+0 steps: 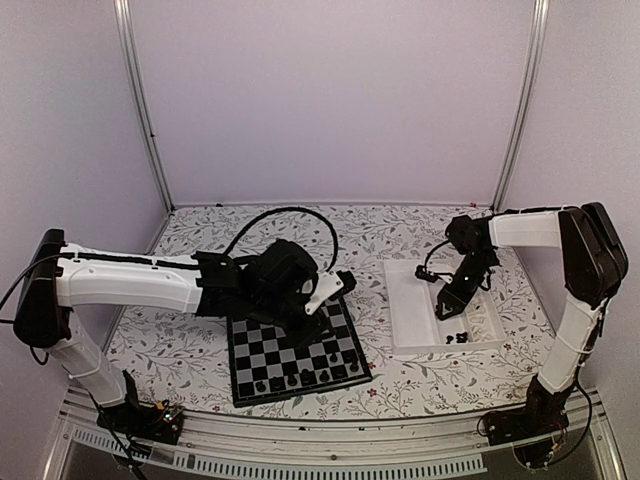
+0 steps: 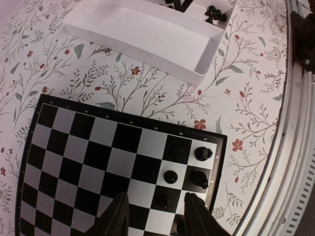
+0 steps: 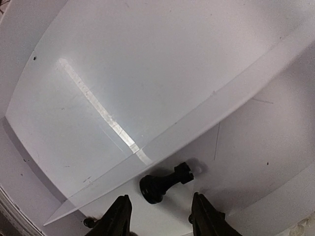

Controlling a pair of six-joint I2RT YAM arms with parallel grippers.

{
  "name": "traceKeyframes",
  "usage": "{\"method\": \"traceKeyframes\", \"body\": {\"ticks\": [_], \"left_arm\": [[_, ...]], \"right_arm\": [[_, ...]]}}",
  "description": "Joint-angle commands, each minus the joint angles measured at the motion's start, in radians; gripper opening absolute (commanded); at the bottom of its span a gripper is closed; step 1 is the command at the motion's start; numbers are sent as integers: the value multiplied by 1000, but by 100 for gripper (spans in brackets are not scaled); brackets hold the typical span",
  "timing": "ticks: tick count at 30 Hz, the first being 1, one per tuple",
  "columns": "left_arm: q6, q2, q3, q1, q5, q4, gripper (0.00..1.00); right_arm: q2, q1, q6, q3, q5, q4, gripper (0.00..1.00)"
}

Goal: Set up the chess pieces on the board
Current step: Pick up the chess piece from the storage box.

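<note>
From above, the board (image 1: 300, 355) lies on the flowered counter (image 1: 180, 345), left of centre. A white tray (image 1: 410, 320) sits near it on the right. The left arm reaches across the board's far half, and the left pincer (image 1: 325, 292) hangs over the squares. A handful of black chess pieces (image 1: 292, 379) stand along the board's near edge. The right pincer (image 1: 447, 306) is down inside the tray, near a small cluster of loose pieces (image 1: 458, 338) in its near right compartment.

In the left wrist view, the left pincer's fingers (image 2: 117, 216) are spread apart over the board with nothing pinched between them. Seven black pieces stand on the squares by the board's corner, one of them just ahead of the gap. The tray lies beyond that corner, apart from the board, with dark pieces in its end compartment.

In the right wrist view, the right pincer's fingers (image 3: 118, 216) are spread too, and they pinch nothing. A toppled piece (image 3: 165, 184) lies on its side on the tray floor, just ahead of the fingertips and in line with the gap. It is close to the thin divider (image 3: 211, 115). What kind of piece it is, I cannot tell.
</note>
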Motion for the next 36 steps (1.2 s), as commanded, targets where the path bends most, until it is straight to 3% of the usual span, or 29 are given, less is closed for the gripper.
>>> {"method": "traceKeyframes", "body": {"ticks": [1,11,15,24,36], "left_arm": [[-5,-1,-7,7,17,21,41],[-11,19,-1,7,18,24,41],[-11,26,9,6,41,17,41],[3,32,7,7,41,15,41],[-29,18,-5,8,43,64,41]], "right_arm": [[35,-4,33,37,-73,-19,45],[118,1,88,98,-81,34,41],[128,-1,78,94,-12,37,34],[61,-77,28,66,118,57,31],[-4,-80,-126,46,28,63,27]]}}
